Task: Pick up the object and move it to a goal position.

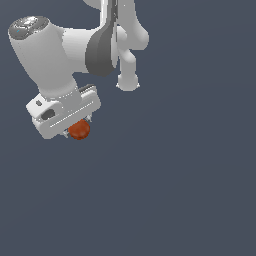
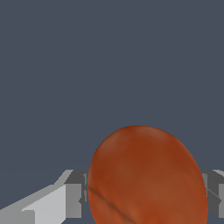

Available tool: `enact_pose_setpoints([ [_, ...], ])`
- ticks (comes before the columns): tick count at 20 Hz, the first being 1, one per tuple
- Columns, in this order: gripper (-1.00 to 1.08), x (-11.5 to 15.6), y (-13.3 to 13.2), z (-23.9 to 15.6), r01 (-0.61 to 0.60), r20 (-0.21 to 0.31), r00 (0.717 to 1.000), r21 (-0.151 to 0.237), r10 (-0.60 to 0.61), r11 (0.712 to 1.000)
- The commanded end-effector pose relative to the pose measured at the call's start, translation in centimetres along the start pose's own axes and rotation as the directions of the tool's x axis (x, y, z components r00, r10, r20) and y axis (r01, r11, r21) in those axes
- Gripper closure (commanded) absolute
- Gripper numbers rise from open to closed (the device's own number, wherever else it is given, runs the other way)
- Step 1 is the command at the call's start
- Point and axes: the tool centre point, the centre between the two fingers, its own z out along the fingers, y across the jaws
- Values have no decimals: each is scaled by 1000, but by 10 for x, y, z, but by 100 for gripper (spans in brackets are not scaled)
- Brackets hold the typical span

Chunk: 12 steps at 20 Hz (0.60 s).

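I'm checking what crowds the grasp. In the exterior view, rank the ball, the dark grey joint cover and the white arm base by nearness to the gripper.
1. ball: between the fingers of the gripper.
2. dark grey joint cover: above it, toward the exterior view's right.
3. white arm base: farther right still.

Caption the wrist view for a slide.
Orange-red ball clamped between the gripper's grey fingers, against a plain dark background.
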Motion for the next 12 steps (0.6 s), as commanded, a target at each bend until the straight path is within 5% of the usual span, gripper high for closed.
enact_pose_setpoints([
  [1, 108, -16, 7, -19, 1, -1, 1000, -1, -1, 1000],
  [12, 108, -42, 21, -49, 1, -1, 1000, -1, -1, 1000],
])
